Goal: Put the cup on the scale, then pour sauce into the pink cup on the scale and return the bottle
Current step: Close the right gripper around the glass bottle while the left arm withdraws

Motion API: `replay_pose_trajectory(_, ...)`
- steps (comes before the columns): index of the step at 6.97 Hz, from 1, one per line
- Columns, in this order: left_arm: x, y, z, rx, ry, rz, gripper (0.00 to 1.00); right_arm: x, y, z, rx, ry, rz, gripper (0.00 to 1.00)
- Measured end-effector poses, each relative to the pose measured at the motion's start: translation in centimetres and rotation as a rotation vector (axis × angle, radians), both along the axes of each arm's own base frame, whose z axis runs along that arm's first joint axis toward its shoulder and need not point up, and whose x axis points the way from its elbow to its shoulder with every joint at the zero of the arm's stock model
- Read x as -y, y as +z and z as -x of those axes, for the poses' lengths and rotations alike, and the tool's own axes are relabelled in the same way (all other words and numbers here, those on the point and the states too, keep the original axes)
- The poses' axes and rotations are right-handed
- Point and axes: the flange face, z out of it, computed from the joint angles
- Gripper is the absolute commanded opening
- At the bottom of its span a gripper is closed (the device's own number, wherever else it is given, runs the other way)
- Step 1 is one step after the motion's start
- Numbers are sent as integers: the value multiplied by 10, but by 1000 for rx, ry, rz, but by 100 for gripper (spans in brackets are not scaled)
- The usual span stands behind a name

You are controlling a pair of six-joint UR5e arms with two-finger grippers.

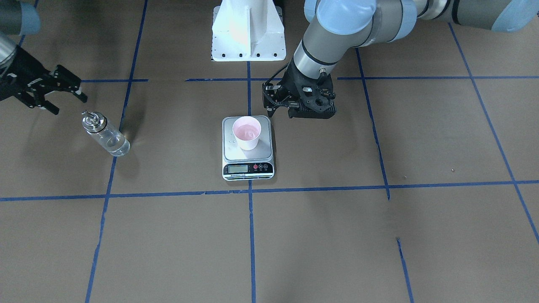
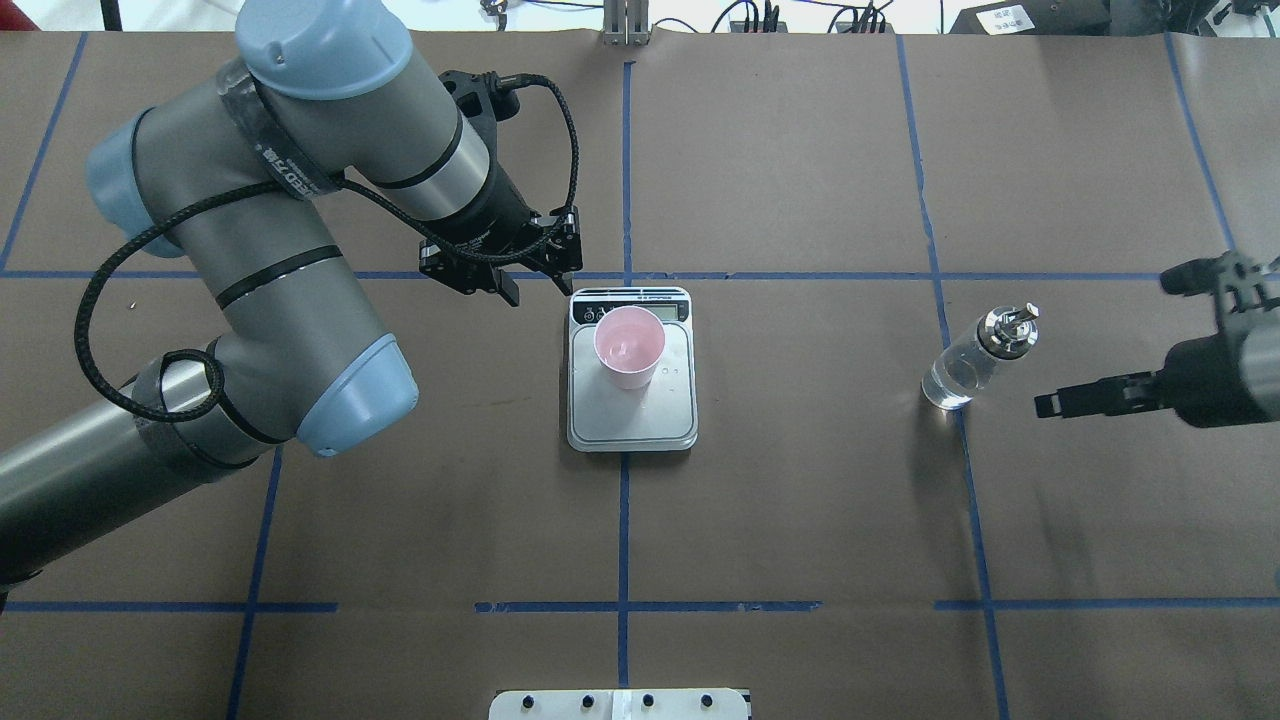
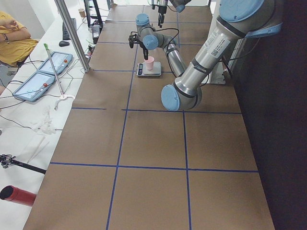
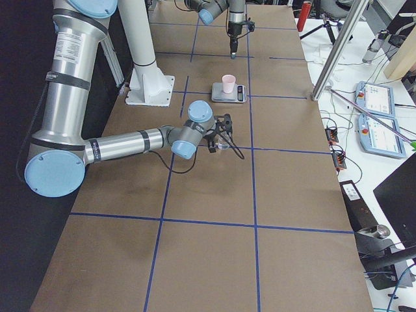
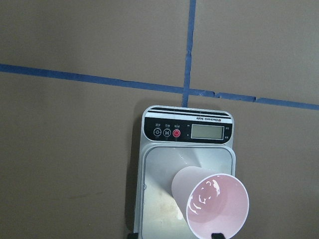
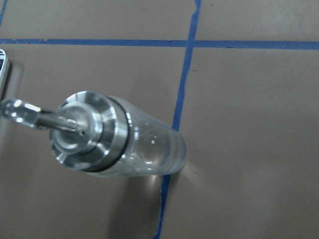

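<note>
The pale pink cup (image 1: 247, 132) stands upright on the silver scale (image 1: 229, 148), toward its display end, and also shows in the overhead view (image 2: 629, 346) and the left wrist view (image 5: 214, 204). My left gripper (image 2: 535, 290) is open and empty, just off the scale's display end and raised, apart from the cup. The clear glass bottle (image 2: 975, 360) with its silver spout cap stands upright on the table, well to the right of the scale (image 2: 640, 420). My right gripper (image 2: 1120, 340) is wide open and empty, just right of the bottle and not touching it. The bottle fills the right wrist view (image 6: 119, 137).
The white robot base mount (image 1: 248, 33) stands behind the scale. Blue tape lines cross the brown table cover. A metal post (image 3: 72, 33) and operator tablets (image 3: 43, 76) stand off the far table edge, where a person (image 3: 12, 38) sits.
</note>
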Motion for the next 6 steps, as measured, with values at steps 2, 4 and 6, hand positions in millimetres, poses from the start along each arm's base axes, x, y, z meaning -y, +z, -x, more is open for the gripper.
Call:
replay_pose_trajectory(2, 2, 0, 2, 0, -5, 0, 58, -29, -9, 52, -43, 62, -39, 95)
replay_pose_trajectory(4, 12, 4, 15, 3, -23, -7, 58, -32, -10, 67, -81, 174, -97, 97)
replay_pose_trajectory(6, 25, 29, 49, 22, -35, -61, 58, -35, -13, 82, -98, 305, -137, 99)
